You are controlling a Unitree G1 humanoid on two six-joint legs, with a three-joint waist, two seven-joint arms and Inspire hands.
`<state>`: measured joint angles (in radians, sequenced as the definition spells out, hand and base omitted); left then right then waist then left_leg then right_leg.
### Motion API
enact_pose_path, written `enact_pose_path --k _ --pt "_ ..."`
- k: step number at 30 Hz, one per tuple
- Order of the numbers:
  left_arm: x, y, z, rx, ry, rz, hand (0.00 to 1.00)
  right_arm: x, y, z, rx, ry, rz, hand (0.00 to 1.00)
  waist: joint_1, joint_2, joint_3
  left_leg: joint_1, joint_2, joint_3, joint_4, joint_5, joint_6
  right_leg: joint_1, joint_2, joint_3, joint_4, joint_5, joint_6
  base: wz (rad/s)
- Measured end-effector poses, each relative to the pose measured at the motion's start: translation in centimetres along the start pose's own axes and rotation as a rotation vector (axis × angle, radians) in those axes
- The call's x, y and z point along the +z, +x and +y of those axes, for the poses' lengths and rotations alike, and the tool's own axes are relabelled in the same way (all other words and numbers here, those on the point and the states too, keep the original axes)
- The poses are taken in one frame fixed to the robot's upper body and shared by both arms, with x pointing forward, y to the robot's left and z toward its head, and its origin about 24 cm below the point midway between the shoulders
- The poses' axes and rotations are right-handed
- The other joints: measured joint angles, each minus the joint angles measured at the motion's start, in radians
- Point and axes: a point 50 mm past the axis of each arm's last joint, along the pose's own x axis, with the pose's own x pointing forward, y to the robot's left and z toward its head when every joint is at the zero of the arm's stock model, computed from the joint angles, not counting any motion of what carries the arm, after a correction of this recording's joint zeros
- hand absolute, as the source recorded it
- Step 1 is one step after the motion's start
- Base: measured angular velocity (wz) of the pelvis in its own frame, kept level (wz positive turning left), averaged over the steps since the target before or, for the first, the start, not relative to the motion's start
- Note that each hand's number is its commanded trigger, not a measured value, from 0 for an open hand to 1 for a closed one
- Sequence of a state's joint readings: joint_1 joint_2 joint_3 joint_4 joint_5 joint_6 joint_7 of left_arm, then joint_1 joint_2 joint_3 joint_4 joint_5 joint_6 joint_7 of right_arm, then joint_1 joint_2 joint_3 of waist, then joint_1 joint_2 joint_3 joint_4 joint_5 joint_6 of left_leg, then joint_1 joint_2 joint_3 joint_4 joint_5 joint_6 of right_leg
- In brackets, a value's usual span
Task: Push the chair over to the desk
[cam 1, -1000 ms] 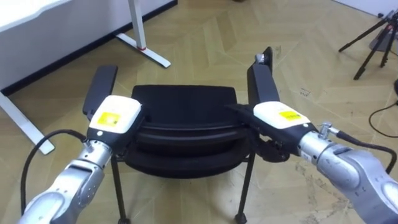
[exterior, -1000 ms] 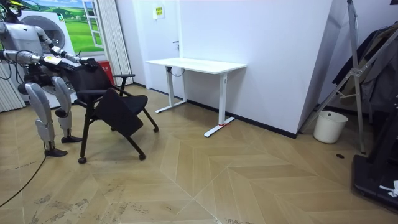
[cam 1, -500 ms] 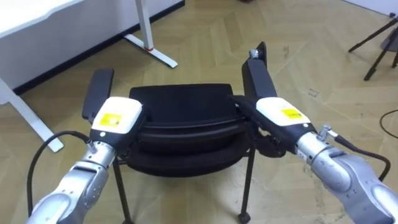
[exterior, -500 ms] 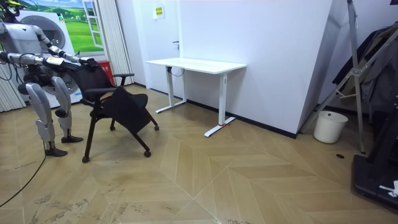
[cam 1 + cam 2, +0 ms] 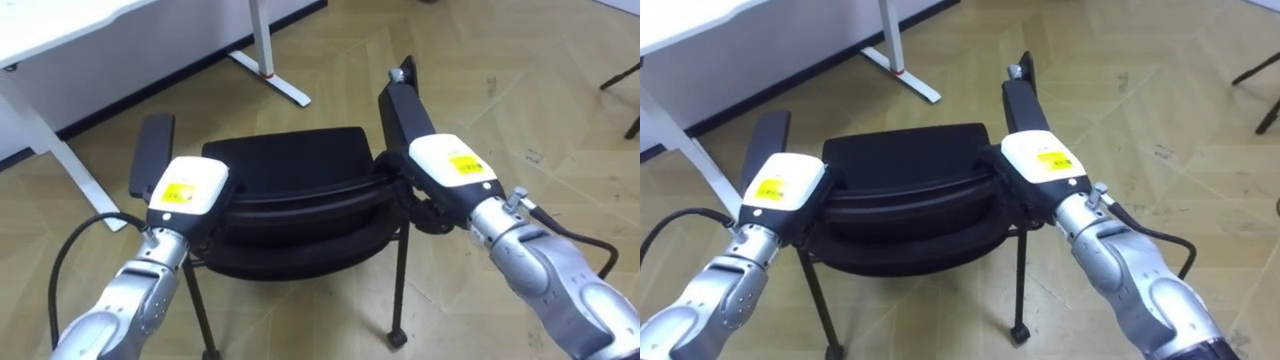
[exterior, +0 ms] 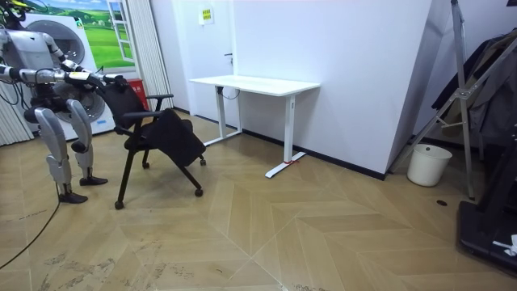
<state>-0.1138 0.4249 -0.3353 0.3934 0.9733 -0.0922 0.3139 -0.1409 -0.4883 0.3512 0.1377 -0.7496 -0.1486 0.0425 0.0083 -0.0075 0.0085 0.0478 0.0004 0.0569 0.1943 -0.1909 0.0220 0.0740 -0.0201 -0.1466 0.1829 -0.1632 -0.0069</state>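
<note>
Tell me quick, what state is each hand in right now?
Left hand: at the backrest of the black padded chair, grip cannot be told.
Right hand: same backrest, gripper closing on it.

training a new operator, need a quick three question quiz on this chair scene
1. The left hand and right hand rest on the chair's: A seat, B backrest, C wheels.
2. True or false: the chair lies on its side.
3. What furniture stands beyond the chair?
Key: 1 B; 2 false; 3 the white desk.
</note>
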Motion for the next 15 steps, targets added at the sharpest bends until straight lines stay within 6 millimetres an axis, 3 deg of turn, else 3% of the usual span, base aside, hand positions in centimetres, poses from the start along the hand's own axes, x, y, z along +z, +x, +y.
enact_pose_path --k 13,15 --pt "0.02 0.16 0.09 -0.006 0.005 -0.003 1.00 -0.11 0.09 0.32 -0.001 -0.009 0.002 1.00 0.000 -0.016 0.0034 0.002 -0.007 -0.008 -0.002 0.001 0.001 0.016 -0.006 -0.007 -0.016 -0.001 0.001 0.01" --pt "-0.01 0.22 0.09 -0.007 0.007 -0.001 1.00 -0.27 0.11 0.42 -0.009 -0.005 0.007 1.00 -0.002 -0.020 0.0081 0.008 -0.008 -0.011 0.003 0.001 0.001 0.025 -0.007 -0.009 -0.016 -0.001 0.002 0.05"
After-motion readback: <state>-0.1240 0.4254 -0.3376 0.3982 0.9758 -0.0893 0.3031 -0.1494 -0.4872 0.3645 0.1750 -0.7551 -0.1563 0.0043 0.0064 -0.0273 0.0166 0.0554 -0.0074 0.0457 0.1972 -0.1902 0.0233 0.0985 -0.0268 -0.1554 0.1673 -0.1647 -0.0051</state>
